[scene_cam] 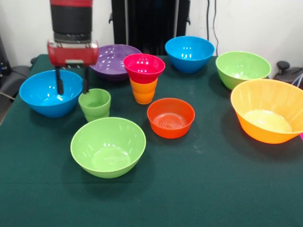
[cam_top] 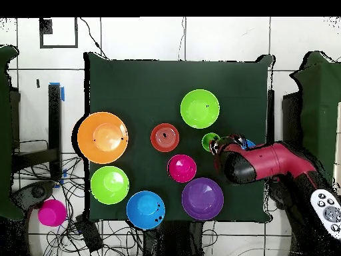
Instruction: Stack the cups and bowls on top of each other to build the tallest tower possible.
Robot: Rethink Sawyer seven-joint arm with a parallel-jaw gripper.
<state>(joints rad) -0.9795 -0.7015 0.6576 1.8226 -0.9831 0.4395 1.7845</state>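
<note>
Bowls stand empty, magenta bowl (scene_cam: pixel 144 66) atop orange cup (scene_cam: pixel 143 91); hand (scene_cam: pixel 72 87) open, holding nothing.

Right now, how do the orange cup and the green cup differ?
The orange cup carries the small magenta bowl on its rim; the green cup is empty and uncovered. The gripper hangs beside the green cup, between it and a blue bowl; the orange cup stands clear of it. Both are upright, tapered and glossy.

Bright, even light; glossy highlights on bowls (scene_cam: pixel 108 146).
</note>
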